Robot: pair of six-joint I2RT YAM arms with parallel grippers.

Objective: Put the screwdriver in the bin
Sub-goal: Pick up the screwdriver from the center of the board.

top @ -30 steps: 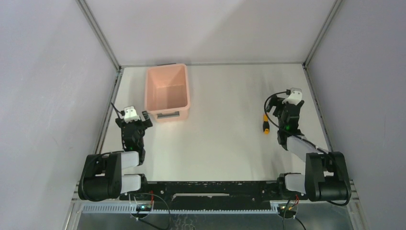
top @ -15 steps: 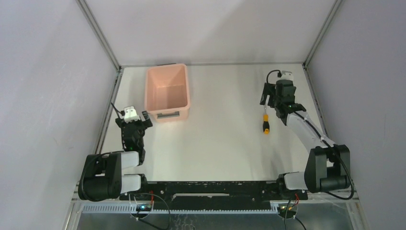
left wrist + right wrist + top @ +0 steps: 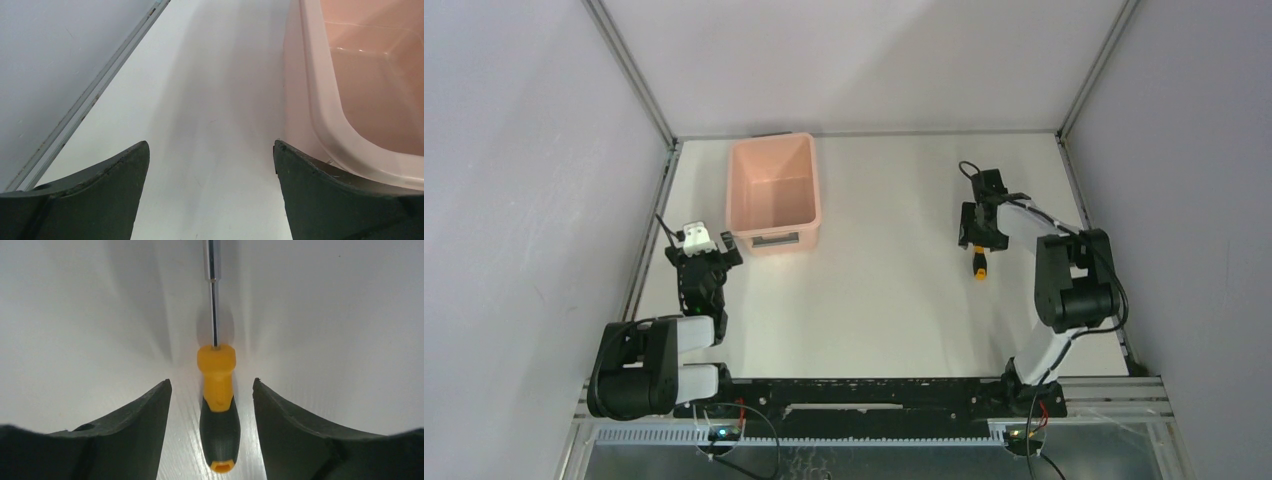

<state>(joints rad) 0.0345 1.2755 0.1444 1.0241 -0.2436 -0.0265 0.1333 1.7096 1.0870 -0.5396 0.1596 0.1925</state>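
The screwdriver (image 3: 980, 264) lies on the white table at the right, orange-and-black handle with a thin shaft. In the right wrist view its handle (image 3: 218, 405) lies between my right gripper's (image 3: 211, 382) fingers, a gap showing on each side, the shaft running away from the camera. My right gripper (image 3: 976, 240) stands over it, open and straddling the handle. The salmon-pink bin (image 3: 815, 195) stands at the far left, nothing showing inside. My left gripper (image 3: 709, 258) rests open just near the bin's front left corner, the bin's rim (image 3: 320, 100) to its right.
Grey enclosure walls close in the table on the left, right and back. A metal rail (image 3: 90, 100) runs along the table's left edge beside my left gripper. Bare white table lies between the bin and the screwdriver.
My right arm has reached outward and its gripper has come down over the screwdriver, with its jaws narrowing around the handle. The left arm, bin and screwdriver have stayed put.
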